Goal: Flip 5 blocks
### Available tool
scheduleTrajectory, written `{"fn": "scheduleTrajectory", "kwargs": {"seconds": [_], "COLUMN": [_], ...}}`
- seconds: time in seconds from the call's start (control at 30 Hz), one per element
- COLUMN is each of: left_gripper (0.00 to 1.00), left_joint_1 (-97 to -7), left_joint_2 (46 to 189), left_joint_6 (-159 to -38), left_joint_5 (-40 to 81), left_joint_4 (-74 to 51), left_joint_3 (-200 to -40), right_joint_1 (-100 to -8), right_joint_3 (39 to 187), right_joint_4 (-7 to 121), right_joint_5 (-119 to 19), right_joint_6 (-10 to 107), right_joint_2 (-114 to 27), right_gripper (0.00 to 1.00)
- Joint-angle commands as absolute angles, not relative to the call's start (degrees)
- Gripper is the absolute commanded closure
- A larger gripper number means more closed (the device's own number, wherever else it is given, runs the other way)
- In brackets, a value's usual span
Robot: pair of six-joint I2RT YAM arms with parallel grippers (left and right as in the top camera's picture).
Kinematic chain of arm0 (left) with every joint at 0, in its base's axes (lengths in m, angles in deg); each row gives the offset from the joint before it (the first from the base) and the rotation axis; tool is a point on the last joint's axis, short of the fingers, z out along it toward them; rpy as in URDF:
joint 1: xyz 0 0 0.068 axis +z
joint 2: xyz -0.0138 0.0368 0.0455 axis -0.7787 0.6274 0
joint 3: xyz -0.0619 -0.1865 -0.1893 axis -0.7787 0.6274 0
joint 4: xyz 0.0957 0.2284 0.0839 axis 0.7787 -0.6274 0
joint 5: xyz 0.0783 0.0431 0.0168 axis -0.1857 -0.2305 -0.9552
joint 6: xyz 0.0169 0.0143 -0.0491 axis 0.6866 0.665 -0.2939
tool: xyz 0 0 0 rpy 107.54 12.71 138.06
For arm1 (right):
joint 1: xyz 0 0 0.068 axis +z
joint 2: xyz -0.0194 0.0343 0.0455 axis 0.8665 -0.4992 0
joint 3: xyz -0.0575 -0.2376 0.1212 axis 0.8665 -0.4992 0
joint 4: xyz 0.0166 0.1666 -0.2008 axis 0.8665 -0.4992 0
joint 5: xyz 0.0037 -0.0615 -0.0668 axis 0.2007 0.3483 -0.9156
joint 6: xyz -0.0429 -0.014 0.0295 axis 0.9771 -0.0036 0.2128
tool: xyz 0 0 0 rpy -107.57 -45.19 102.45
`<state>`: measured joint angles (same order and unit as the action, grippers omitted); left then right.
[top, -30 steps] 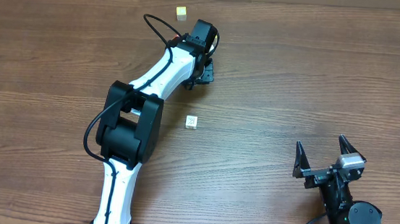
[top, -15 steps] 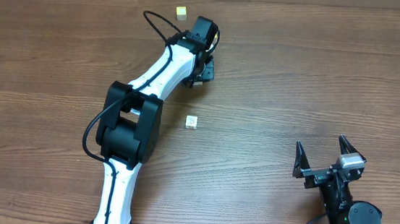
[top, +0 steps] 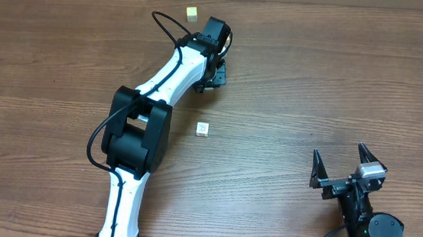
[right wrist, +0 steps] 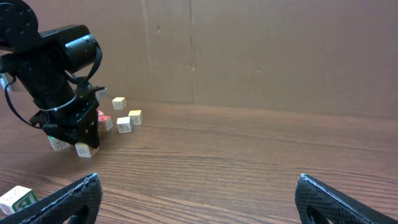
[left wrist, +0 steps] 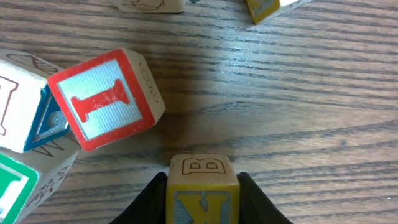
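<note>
The left end effector is clamped on a small wooden cube, the B block; its black fingers press against the cube's two sides at the bottom centre of the left wrist view; an outlined "B" shows on the cube's upper face and a yellow letter on the face toward the camera. Whether the cube rests on the desk or hangs just above it, I cannot tell.

Just up and left of it, tilted, sits the red-framed "I" block, apart from the held cube; against its left side is a whitish block with blue; below that, in the lower left corner, a green-faced block. At the top edge, cut off, lie a pale block and a yellow block.

In the overhead view the left arm reaches to the upper middle of the frame; a lone pale-yellow cube lies beyond it near the top edge; a single whitish cube lies near the centre.

The right end effector is at the lower right, well apart from the blocks, jaws spread wide with nothing between them.
</note>
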<state>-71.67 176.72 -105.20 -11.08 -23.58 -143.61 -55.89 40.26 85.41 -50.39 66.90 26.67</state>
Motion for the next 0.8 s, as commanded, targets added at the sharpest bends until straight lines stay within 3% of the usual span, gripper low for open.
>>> {"fn": "scheduleTrajectory", "kwargs": {"seconds": [0.0, 0.13, 0.23, 0.4, 0.77], "left_gripper": [0.75, 0.74, 0.83, 0.87, 0.84], "left_joint_1": [-71.74, -71.74, -71.74, -71.81, -71.78], "left_joint_2": [176.94, 176.39, 174.3, 167.63, 153.07], "left_joint_6": [-104.06, -104.04, -102.73, -102.55, -100.61], "left_joint_5": [-11.61, -11.63, -11.63, -11.65, -11.85], "left_joint_4": [-23.69, -24.83, -27.27, -32.45, -54.29], "left_joint_3": [-144.94, -145.64, -147.06, -147.63, -147.61], "right_joint_1": [-56.07, -56.07, -56.07, -56.07, -56.07], "right_joint_3": [39.67, 39.67, 39.67, 39.67, 39.67], "right_joint_4": [85.61, 85.61, 85.61, 85.61, 85.63], "right_joint_5": [-50.23, -50.23, -50.23, -50.23, -50.25], "right_joint_6": [67.12, 67.12, 67.12, 67.12, 67.12], "right_joint_2": [27.05, 27.05, 27.05, 27.05, 27.05], "right_gripper": [0.0, 0.0, 0.0, 0.0, 0.0]}}
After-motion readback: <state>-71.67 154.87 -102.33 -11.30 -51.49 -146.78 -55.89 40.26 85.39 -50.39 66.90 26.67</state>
